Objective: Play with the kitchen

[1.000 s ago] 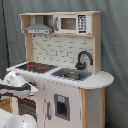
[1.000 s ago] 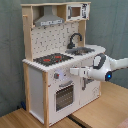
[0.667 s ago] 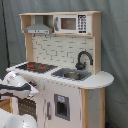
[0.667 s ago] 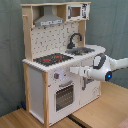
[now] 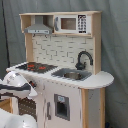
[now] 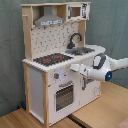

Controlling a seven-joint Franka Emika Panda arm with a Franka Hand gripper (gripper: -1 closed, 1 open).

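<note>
Kitchen (image 5: pixel 65 65) (image 6: pixel 57 65) upright against grey backdrop in both exterior views. We note black faucet (image 6: pixel 74 39) beside sink (image 6: pixel 82 50), red-ringed stovetop (image 6: pixel 52 59), oven door (image 6: pixel 65 96) below knobs (image 6: pixel 59 76). Gripper (image 6: pixel 74 67) at front panel, just under counter edge; we cannot tell finger spacing. Microwave (image 5: pixel 71 23), hood (image 5: pixel 39 27) on top shelf.

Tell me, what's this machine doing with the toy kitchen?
A white robot arm is reaching toward the front of the kitchen. Its gripper sits just below the countertop, near the knobs above the oven door. Whether it touches anything there cannot be told. The stovetop, sink and faucet on top are untouched, and the microwave is up on the shelf beside the hood.
</note>
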